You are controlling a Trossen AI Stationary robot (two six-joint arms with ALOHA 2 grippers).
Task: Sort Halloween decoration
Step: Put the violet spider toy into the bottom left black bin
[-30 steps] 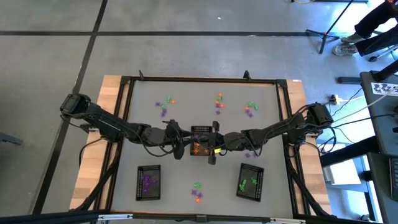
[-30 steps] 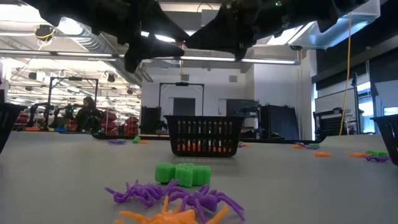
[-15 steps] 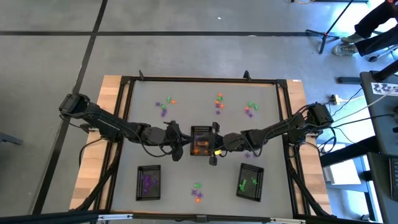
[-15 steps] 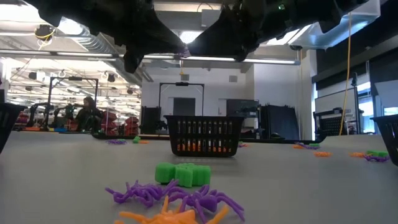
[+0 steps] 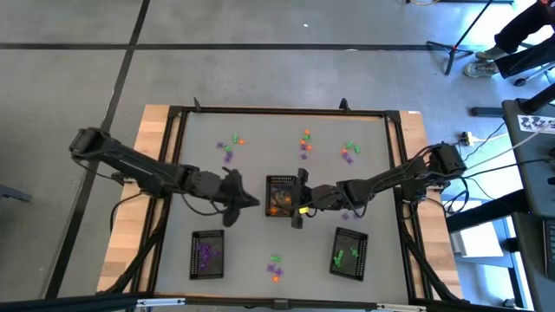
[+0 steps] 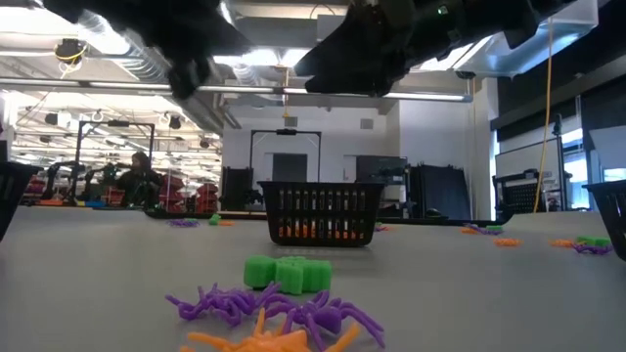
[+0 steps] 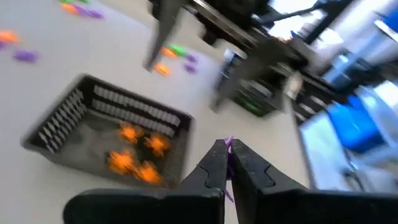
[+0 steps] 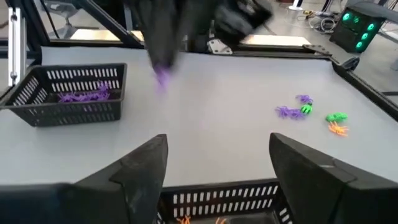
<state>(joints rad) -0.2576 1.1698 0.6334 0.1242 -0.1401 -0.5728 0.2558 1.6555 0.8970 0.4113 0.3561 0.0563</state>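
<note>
Purple trinket point(image 7: 227, 144) was pinched in the closed left gripper point(image 7: 226, 163) beside the centre tray point(image 5: 279, 195); the right gripper point(image 8: 216, 163) was held wide apart, empty, over that tray.

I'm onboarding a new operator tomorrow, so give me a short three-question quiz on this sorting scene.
1. Multiple choice: what colour are the trinkets lying in the centre tray? A purple, B orange, C green.
2. True or false: the right gripper is shut on a decoration.
3. Fill in: the left gripper pinches a small ____ piece between its fingertips.

Key: 1 B. 2 False: its fingers stand wide open above the centre tray. 3 purple.
</note>
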